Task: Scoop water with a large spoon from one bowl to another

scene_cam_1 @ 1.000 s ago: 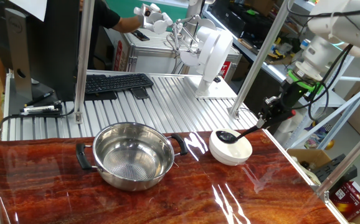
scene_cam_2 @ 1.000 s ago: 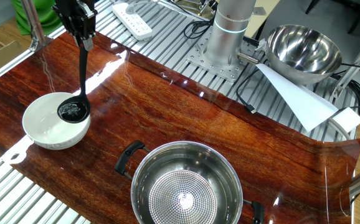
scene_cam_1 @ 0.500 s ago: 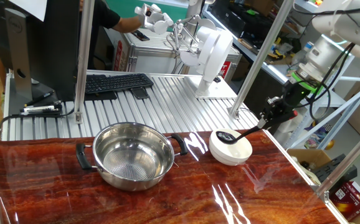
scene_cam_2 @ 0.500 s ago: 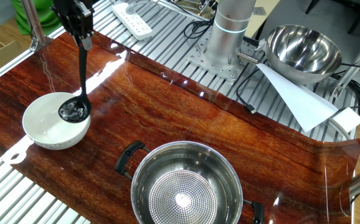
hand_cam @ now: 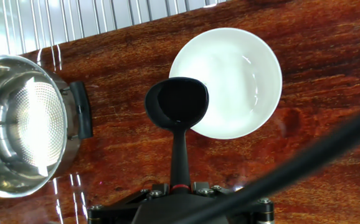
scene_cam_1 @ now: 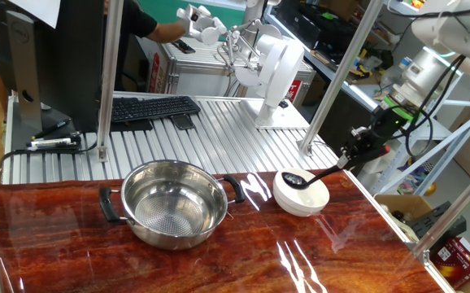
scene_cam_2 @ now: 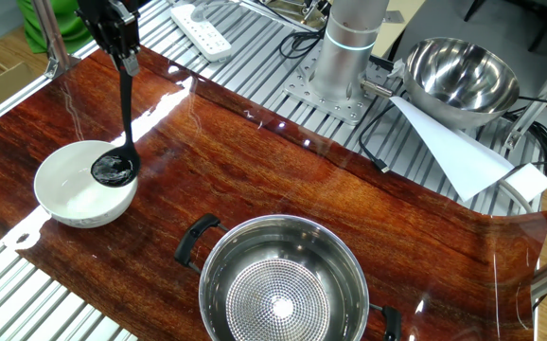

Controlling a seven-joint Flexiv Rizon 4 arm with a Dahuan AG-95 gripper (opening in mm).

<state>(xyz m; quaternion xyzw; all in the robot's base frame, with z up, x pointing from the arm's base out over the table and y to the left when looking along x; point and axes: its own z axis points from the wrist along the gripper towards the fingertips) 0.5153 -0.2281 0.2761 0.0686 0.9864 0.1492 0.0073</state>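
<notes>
Pincer (scene_cam_2: 122,52) clamped on the ladle's thin handle, cup of the black ladle (scene_cam_2: 115,169) hanging over the rim of the white bowl (scene_cam_2: 70,194), with a glint of water inside the cup. White bowl on the wooden tabletop (scene_cam_2: 283,170), a shallow pool of clear water in it. Beside the white bowl, well apart: steel two-handled pot (scene_cam_2: 283,284), dotted bottom showing.

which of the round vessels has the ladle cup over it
The white bowl, plain and without handles; the ladle cup hangs over its rim. The steel pot stands apart.
</notes>
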